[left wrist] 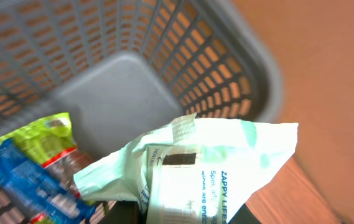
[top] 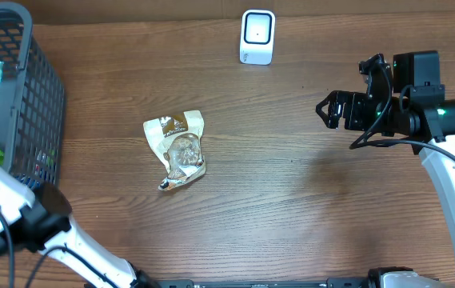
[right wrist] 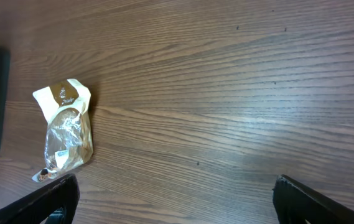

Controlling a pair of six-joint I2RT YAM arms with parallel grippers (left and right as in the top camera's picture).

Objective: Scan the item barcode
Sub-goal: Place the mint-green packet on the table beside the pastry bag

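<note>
Left gripper [left wrist: 183, 219] pinches a pale green packet [left wrist: 208, 168], angled down over the grey basket [left wrist: 257, 81]; green and blue packets lie below-left. Right gripper [right wrist: 177, 199] gapes wide above the wooden table [right wrist: 226, 93].

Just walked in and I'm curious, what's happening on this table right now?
The left gripper is shut on a pale green packet over the grey basket, apparently to scan it. The right gripper hangs open above the table, empty. A brown snack bag lies mid-table; the white scanner stands at the far edge.
</note>
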